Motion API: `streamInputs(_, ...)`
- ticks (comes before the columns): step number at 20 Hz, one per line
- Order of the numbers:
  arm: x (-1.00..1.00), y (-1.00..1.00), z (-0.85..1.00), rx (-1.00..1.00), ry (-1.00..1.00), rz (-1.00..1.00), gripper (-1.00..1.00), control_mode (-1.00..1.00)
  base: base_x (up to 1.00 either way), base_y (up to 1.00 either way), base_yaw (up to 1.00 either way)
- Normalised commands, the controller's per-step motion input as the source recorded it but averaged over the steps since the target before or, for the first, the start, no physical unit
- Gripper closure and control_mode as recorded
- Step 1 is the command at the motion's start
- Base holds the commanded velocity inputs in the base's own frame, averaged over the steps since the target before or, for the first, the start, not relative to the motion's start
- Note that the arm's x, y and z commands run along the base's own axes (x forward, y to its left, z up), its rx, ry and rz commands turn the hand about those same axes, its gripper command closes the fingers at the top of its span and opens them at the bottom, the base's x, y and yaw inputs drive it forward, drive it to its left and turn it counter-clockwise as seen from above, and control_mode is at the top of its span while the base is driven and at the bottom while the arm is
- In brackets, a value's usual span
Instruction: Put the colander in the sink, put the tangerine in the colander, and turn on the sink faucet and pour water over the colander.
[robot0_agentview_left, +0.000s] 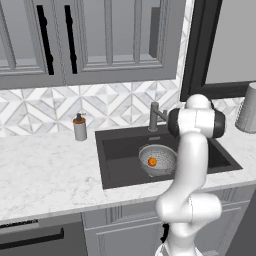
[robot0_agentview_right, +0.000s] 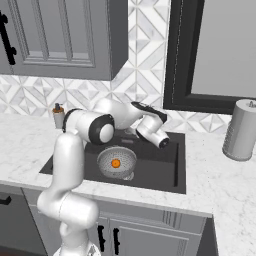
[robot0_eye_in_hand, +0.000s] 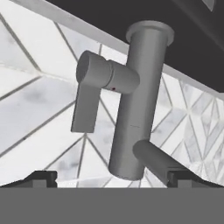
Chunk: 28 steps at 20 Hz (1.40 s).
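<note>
In the sink (robot0_agentview_left: 120, 150), one colander (robot0_agentview_left: 158, 160) holds one tangerine (robot0_agentview_left: 152, 161); fingers (robot0_eye_in_hand: 40, 177) seemingly apart before one faucet (robot0_eye_in_hand: 135, 105).

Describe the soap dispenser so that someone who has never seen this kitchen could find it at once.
Start at the dark sink set into the white marble counter. Just past its back left corner, against the patterned tile backsplash, stands the soap dispenser. It is a short grey cylinder with a brown pump on top, unlike the taller all-grey sink faucet behind the basin's middle.
</note>
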Motion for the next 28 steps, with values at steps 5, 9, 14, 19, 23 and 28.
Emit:
streamInputs(5,0.6,0.0,-0.46,0.0,0.0,0.02,-1.0,-1.0,0.0,0.0,0.0)
streamInputs(9,0.46,0.0,-0.18,0.03,0.0,0.02,-1.0,-1.0,0.0,0.0,0.0)
streamInputs(14,0.44,0.0,-0.03,0.03,0.0,0.02,-1.0,-1.0,0.0,0.0,0.0)
streamInputs(19,0.45,0.0,0.0,0.05,0.0,0.0,-1.0,-1.0,0.0,0.0,0.0)
streamInputs(23,0.35,-0.05,-0.01,0.05,0.0,0.0,1.0,-1.0,0.0,0.0,0.0)
streamInputs(28,0.21,-0.35,0.0,0.07,-0.02,-0.02,1.0,-1.0,0.0,0.0,0.0)
